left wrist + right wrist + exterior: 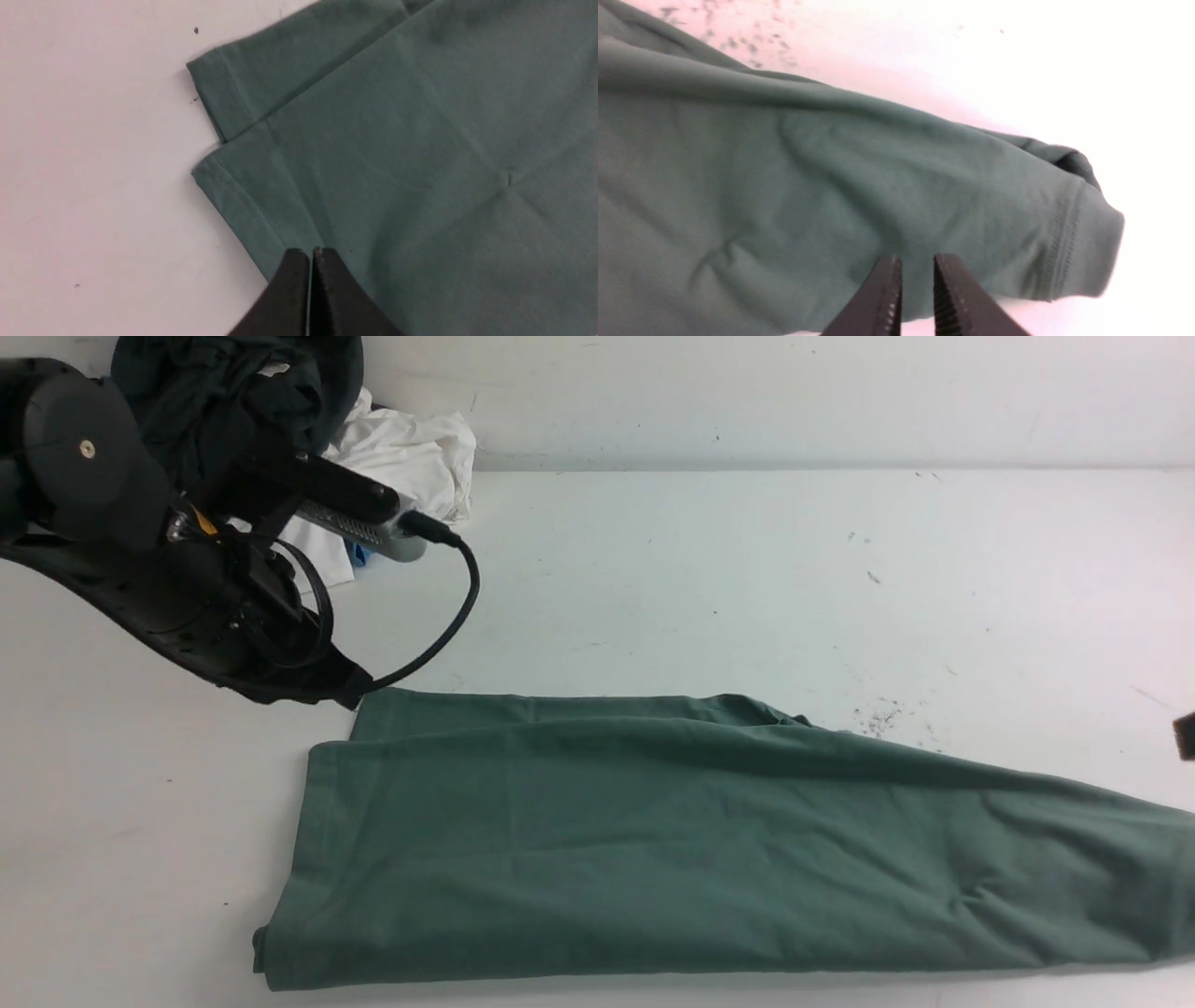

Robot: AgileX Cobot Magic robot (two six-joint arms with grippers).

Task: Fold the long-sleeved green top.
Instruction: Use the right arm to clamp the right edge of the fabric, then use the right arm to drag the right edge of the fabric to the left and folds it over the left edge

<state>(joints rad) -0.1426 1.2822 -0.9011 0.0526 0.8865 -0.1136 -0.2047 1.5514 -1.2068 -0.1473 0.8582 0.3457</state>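
Note:
The green long-sleeved top [653, 840] lies folded into a long band across the near part of the white table [747, 579]. My left gripper [312, 252] is shut with nothing visibly between its jaws. It hovers over the top's layered hem corners [243, 154] at the band's left end. My left arm [187, 588] hangs over the table beside the band's far left corner. My right gripper [917, 259] is open by a narrow gap and empty, above the band's right end near a stitched edge [1069, 242]. Only a dark sliver of it [1186, 735] shows in the front view.
A pile of other clothes sits at the back left: a dark garment [233, 383], a white one [411, 453] and a bit of blue [359, 555]. Dark specks [878, 714] mark the table behind the top. The top runs off the front view's right edge.

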